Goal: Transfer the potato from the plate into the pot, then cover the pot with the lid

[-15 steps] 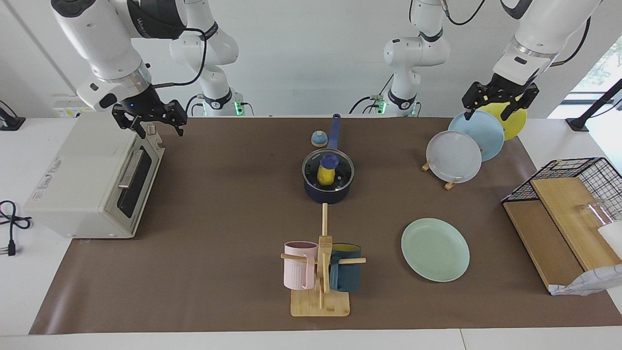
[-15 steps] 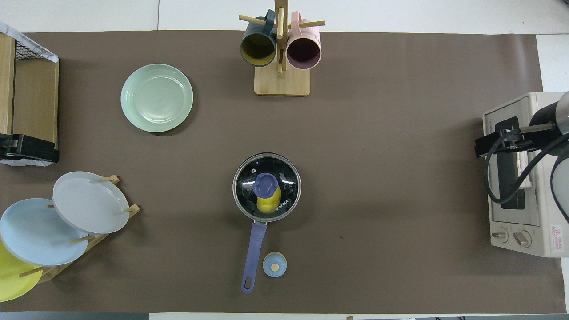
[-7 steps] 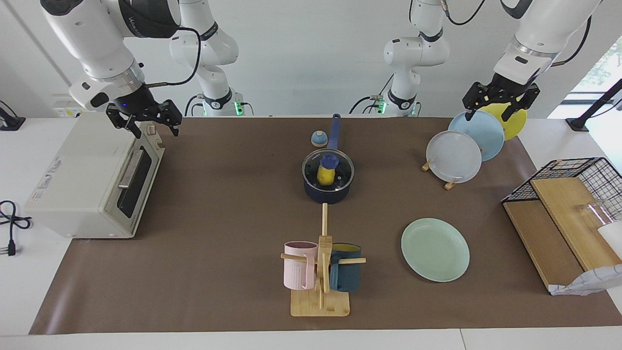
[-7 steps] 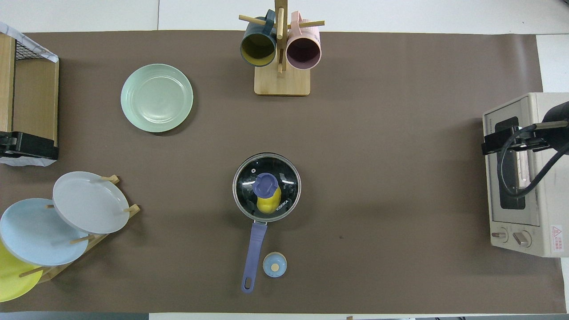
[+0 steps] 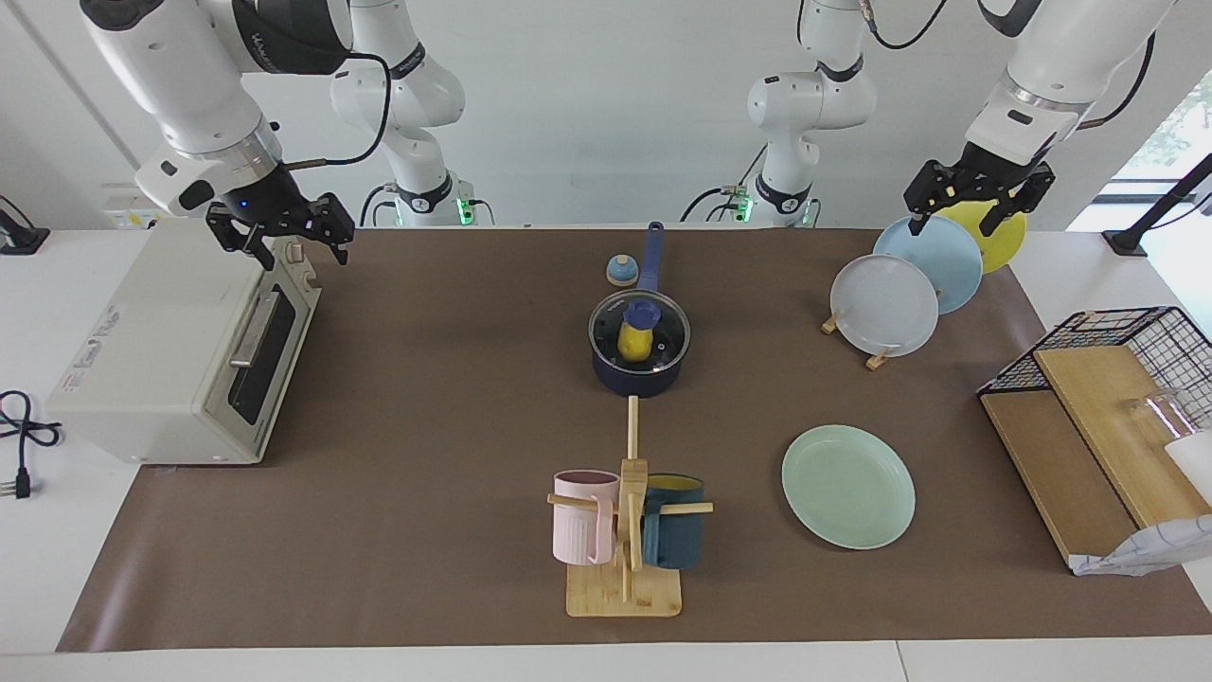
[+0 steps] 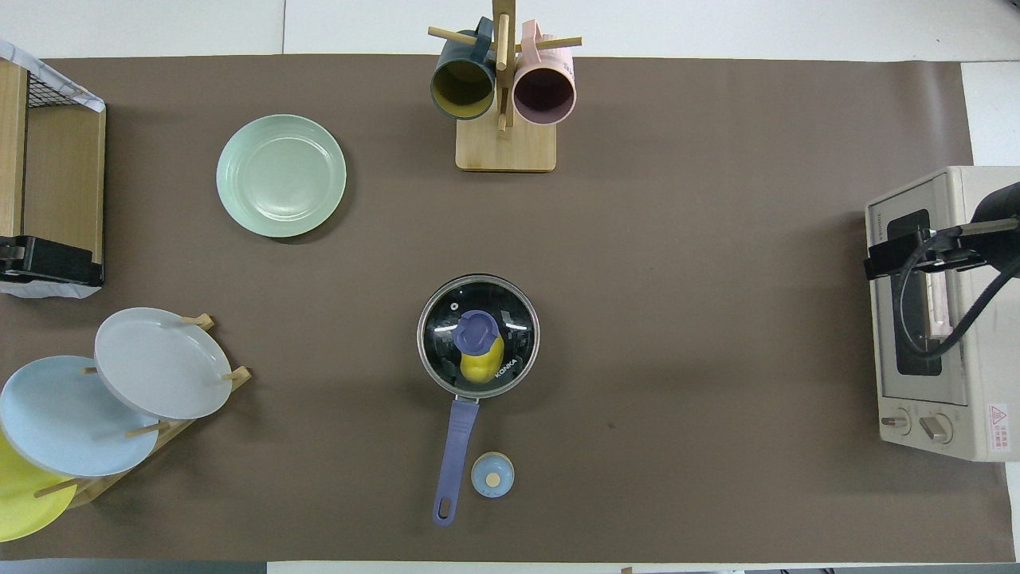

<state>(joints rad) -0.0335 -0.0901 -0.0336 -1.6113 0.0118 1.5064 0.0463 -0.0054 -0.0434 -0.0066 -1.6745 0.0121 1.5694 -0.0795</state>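
- Potato (image 5: 633,341), small and bright yellow, lies inside the pot (image 5: 636,374) and shows through the glass lid (image 5: 668,333).
- The dark blue pot stands near the middle of the worktop (image 5: 426,398), its long handle pointing toward the robots; the lid sits flat on its rim, blue knob at the centre.
- The pale green plate (image 5: 848,486) lies bare on the worktop, farther from the robots than the pot and toward the left arm's end.
- A small blue-and-tan bell (image 5: 620,271) stands just beside the pot handle.
- A wooden mug rack (image 5: 625,530) with a pink mug and a dark blue mug stands farther from the robots than the pot.
- The right end effector (image 5: 280,235) hangs over the toaster oven (image 5: 180,350), fingers spread apart, holding nothing.
- The left end effector (image 5: 975,197) hangs over the rack of standing plates (image 5: 885,303), fingers spread apart, holding nothing.
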